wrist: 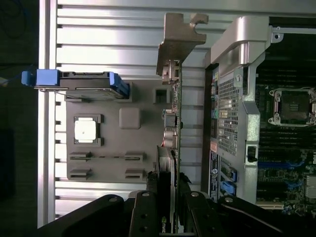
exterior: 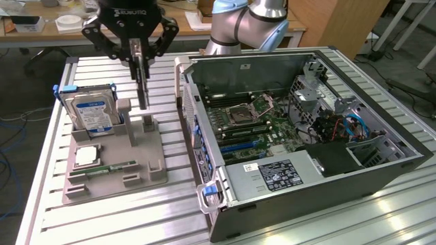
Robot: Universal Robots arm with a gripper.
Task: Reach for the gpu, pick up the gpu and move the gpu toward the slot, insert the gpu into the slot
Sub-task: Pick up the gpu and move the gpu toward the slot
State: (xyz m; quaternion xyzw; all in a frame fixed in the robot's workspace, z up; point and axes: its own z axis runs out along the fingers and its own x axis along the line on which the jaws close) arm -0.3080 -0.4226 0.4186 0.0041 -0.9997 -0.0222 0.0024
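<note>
A: Closest to the wrist camera is the black gripper. What do its jaws do?

B: They are closed on the gpu. The card stands between them with its thin edge toward the camera, and its silver bracket is at the end far from the jaws.

A: And in the exterior view?

B: There the gripper is in the upper left of the frame. The gpu hangs down from it, upright and seen from the edge.

A: Does the card touch something under it?

B: Its lower end is high above the back part of the grey holder on the tabletop. They do not touch.

A: Where is the slot?

B: The slot is a blue strip on the board inside the open computer case, near the middle of the frame. The card is well apart from it, outside the case wall.

A: What else sits on the holder?

B: A hard drive with a blue label stands at the exterior view's left.
</note>
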